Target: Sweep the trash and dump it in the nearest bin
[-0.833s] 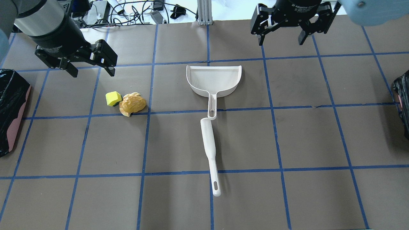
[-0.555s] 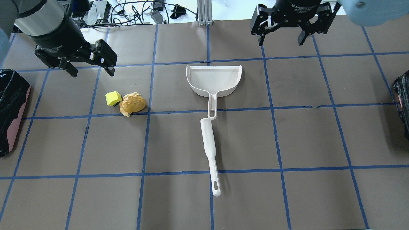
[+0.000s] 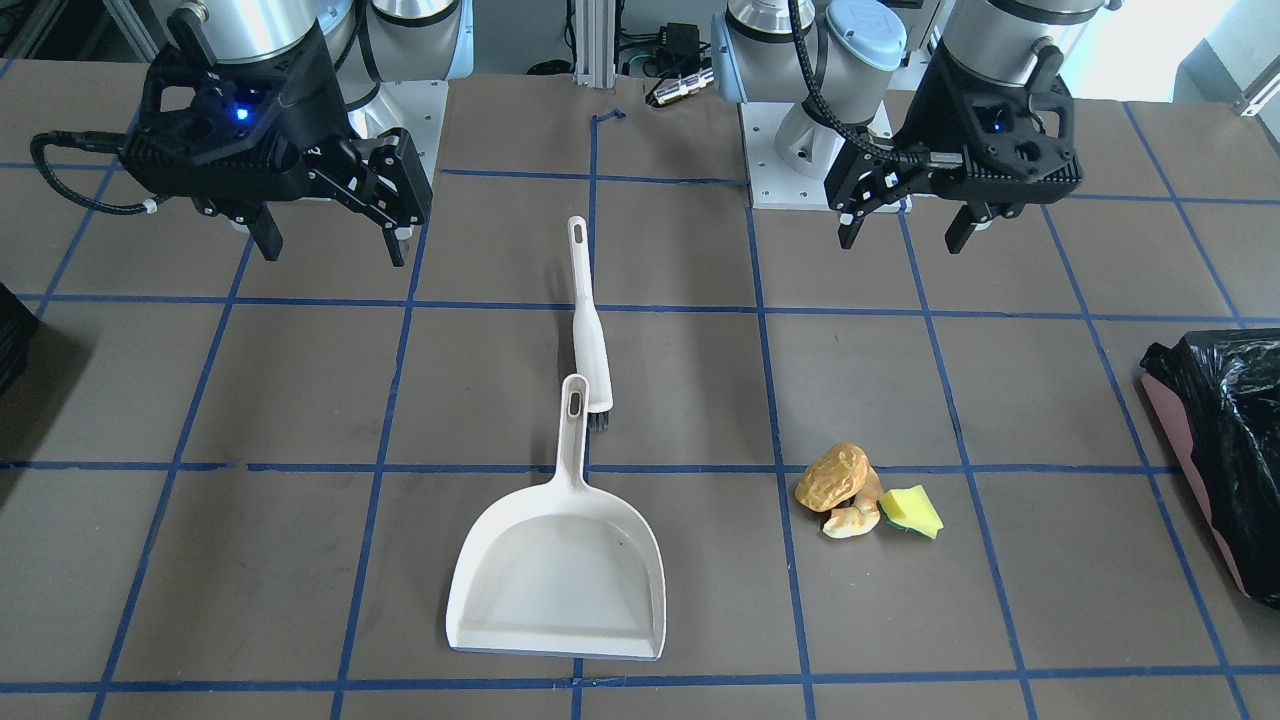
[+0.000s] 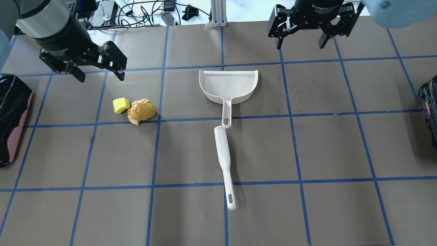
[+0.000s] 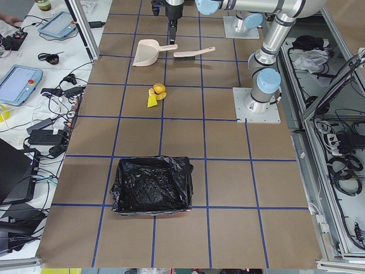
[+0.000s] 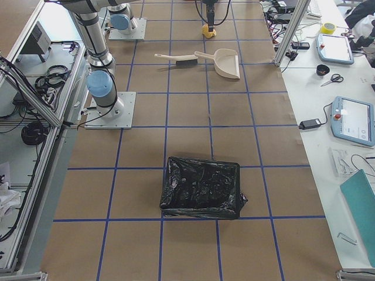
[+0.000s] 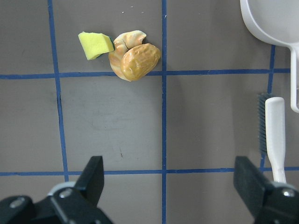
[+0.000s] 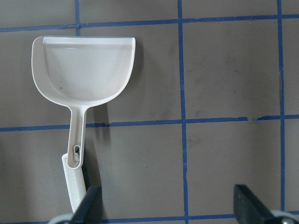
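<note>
Your trash pile (image 4: 136, 110), a lumpy orange bit, pale crust and yellow sponge wedge, sits on the worktop (image 4: 341, 147) near the left tool (image 4: 101, 79). The smooth white dustpan (image 4: 228, 87) opens away from the robot, brush (image 4: 223, 160) in line behind. Both the left tool and right tool (image 4: 300, 46) gape wide, empty. The black-bagged bin (image 4: 15, 102) stands leftward.

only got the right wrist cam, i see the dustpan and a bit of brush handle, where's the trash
observer: The trash lies in a small pile on the left arm's side of the dustpan.
operator: is the left gripper on it
observer: No, the left gripper hangs open above the table, holding nothing.
operator: closest bin
observer: The bin at the table's end on the left arm's side.
</note>
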{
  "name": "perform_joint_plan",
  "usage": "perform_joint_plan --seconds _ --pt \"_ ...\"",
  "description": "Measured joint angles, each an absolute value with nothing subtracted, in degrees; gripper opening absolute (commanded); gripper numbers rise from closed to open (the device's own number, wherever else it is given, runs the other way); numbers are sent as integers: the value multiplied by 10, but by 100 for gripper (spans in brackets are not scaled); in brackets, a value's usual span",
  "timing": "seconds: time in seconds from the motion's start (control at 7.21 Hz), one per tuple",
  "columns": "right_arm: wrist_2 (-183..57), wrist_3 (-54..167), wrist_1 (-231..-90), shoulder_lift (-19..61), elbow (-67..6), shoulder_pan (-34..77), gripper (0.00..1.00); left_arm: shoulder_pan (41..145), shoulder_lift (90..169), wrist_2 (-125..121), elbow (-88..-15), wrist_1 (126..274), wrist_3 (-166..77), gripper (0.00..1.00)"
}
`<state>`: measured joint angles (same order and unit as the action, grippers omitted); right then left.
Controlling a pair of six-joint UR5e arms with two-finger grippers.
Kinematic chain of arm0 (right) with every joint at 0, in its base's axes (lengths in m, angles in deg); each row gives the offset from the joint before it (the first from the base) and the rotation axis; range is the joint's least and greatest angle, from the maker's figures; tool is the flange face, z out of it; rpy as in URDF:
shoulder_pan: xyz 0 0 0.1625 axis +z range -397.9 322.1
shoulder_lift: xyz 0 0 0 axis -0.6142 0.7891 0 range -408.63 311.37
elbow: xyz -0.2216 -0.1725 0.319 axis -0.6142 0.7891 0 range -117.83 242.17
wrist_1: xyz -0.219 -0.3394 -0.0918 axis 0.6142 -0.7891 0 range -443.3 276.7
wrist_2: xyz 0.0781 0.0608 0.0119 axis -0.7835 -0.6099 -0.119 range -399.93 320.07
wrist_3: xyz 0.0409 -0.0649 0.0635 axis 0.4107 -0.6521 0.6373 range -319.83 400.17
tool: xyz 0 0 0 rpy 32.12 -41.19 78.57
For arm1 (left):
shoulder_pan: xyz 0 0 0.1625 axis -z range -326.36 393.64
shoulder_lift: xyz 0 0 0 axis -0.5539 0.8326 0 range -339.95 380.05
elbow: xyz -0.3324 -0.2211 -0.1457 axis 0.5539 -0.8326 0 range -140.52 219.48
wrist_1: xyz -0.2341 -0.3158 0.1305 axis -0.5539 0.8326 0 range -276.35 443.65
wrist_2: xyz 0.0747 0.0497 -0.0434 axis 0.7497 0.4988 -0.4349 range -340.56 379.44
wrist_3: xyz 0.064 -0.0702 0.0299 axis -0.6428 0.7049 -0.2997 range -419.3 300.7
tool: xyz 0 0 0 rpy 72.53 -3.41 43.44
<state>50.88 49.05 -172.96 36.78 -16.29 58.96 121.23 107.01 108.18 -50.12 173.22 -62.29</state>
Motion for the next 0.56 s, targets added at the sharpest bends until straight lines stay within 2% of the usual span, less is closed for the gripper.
perform_joint_plan --seconds 0.56 --pt "512 491 -1729 367 -164 590 100 1213 1070 1075 -504 1730 -627 100"
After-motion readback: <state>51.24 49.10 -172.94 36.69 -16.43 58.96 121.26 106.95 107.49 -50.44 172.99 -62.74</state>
